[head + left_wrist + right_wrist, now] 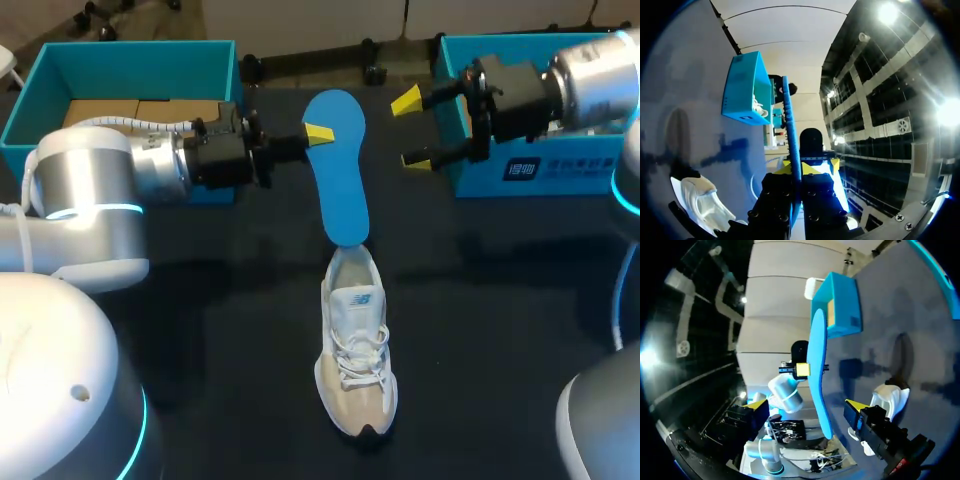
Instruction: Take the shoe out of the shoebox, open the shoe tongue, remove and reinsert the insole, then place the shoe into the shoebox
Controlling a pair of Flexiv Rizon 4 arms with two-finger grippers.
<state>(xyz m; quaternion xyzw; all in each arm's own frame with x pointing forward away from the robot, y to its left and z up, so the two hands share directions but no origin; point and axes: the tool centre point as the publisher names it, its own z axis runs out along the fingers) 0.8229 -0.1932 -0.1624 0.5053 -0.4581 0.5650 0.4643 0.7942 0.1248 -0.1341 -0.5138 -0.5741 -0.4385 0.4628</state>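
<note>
A blue insole (340, 190) stands tilted above the table, its lower tip at the heel opening of the white and beige shoe (355, 350). My left gripper (318, 133) is shut on the insole's left edge near its upper end. In the left wrist view the insole (791, 135) runs edge-on between the fingers, with the shoe (702, 205) lying below. My right gripper (412, 130) hangs open just right of the insole, touching nothing. From the right wrist, the insole (819, 375) stands ahead of the spread fingers, with the shoe (887, 397) beyond.
One blue shoebox (120, 70) with brown cardboard inside stands at the back left, behind my left arm. A second blue shoebox (520, 170) sits at the back right under my right arm. The shoe lies on a dark table (230, 330).
</note>
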